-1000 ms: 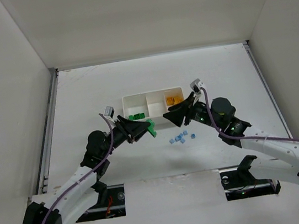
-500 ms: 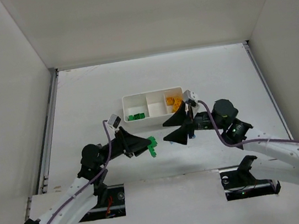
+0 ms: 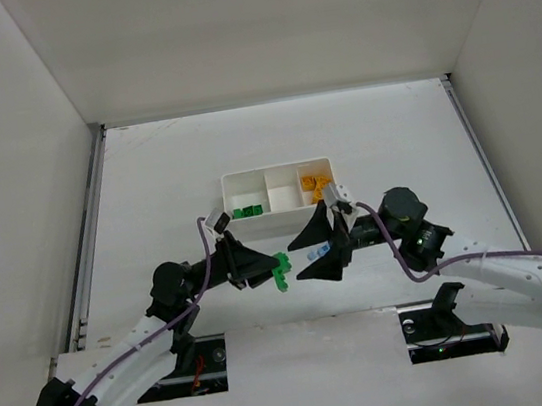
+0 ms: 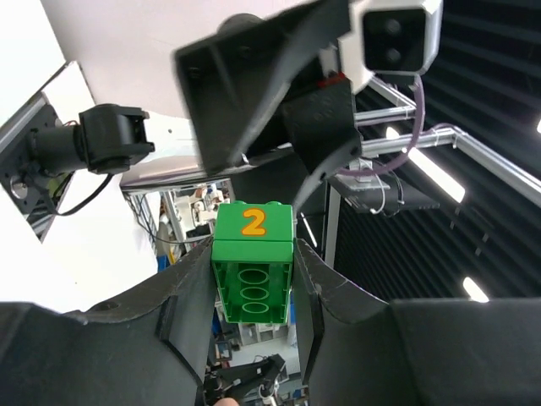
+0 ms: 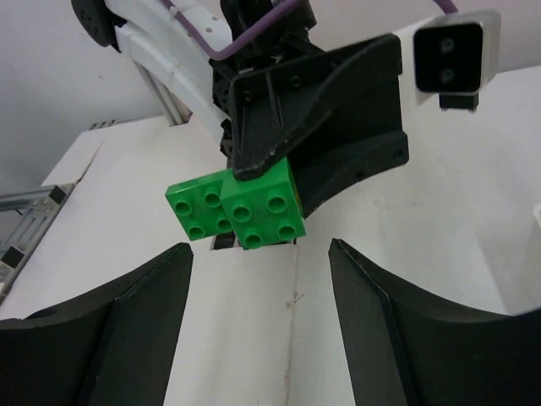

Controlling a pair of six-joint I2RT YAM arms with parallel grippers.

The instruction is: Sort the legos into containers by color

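My left gripper is shut on a green lego stack, held above the table in front of the white tray. In the left wrist view the stack shows an orange "2" between my fingers. My right gripper is open and empty, facing the stack from the right. In the right wrist view the green stack hangs just beyond my open gripper. Tiny light blue legos lie on the table by the right gripper, partly hidden. Green bricks sit in the tray's left compartment, orange ones in the right.
The tray's middle compartment shows only its white floor. White walls enclose the table on the left, back and right. The right arm's wrist is raised above the table to the right of the tray.
My right gripper moved nearer and leftward, and now faces the left gripper, open. My left gripper carried the green stack nearer and slightly right.
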